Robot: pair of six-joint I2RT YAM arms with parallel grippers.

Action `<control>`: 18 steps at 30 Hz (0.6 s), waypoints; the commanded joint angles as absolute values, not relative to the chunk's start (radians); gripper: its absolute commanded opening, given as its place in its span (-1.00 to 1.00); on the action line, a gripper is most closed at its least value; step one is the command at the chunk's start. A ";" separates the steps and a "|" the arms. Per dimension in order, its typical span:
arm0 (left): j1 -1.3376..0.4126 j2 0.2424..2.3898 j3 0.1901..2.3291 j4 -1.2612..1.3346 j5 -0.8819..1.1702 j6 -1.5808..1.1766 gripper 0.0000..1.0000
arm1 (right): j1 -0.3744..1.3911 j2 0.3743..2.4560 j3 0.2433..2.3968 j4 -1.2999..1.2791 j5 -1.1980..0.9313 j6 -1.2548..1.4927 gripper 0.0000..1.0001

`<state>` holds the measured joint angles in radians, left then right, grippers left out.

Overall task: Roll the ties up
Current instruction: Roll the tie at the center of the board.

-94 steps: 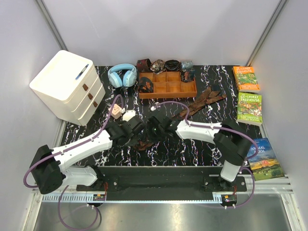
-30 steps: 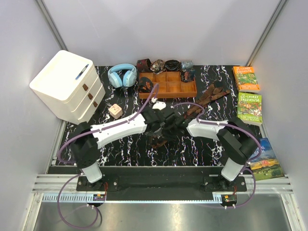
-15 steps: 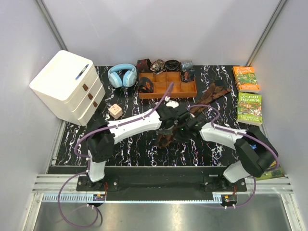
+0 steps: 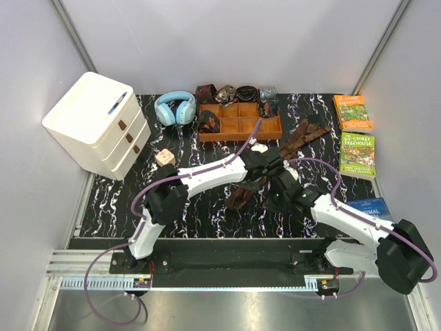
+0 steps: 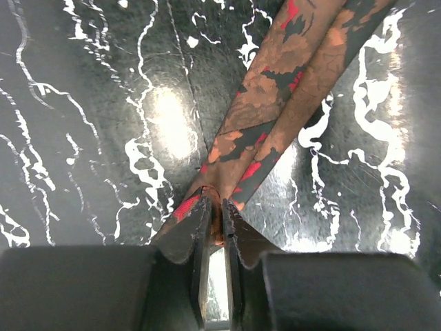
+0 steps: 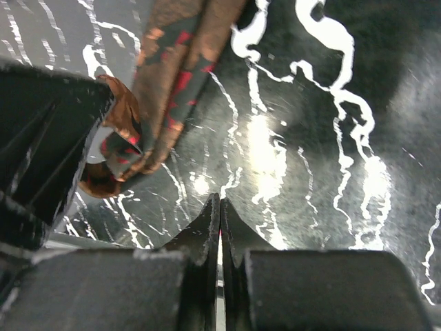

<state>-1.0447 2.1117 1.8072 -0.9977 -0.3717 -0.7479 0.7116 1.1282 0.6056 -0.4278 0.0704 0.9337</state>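
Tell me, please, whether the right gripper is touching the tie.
Apart. The right wrist view shows bare tabletop between the right gripper and the tie.

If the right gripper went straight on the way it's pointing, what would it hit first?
Likely bare tabletop: the right gripper aims at it, the tie lying off to the side. Depth is unclear.

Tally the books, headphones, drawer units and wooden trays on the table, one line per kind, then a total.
Books: 3
Headphones: 1
Drawer unit: 1
Wooden tray: 1
Total: 6
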 commanded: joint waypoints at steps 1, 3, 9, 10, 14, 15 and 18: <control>-1.048 2.140 1.864 -0.996 -0.364 -0.736 -0.70 | 0.721 1.094 0.589 -0.422 0.106 0.974 -0.95; -1.048 2.151 1.871 -0.997 -0.370 -0.736 -0.70 | 0.721 1.074 0.577 -0.420 0.106 0.977 -0.95; -1.042 2.171 1.894 -0.996 -0.387 -0.733 -0.58 | 0.721 1.011 0.537 -0.423 0.132 1.009 -0.92; -1.042 2.171 1.896 -0.997 -0.388 -0.733 -0.55 | 0.721 1.003 0.531 -0.423 0.135 1.015 -0.92; -1.042 2.168 1.902 -0.991 -0.394 -0.736 -0.40 | 0.721 0.953 0.491 -0.422 0.158 1.051 -0.92; -1.042 2.169 1.904 -0.989 -0.394 -0.738 -0.39 | 0.721 0.940 0.482 -0.423 0.167 1.067 -0.90; -1.042 2.171 1.907 -0.986 -0.391 -0.738 -0.39 | 0.721 0.881 0.451 -0.434 0.205 1.106 -0.88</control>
<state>-1.0443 2.1685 1.8530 -1.0000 -0.3748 -0.7414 0.7136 0.9550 0.4831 -0.4393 0.1238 1.0328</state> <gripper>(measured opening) 0.301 0.050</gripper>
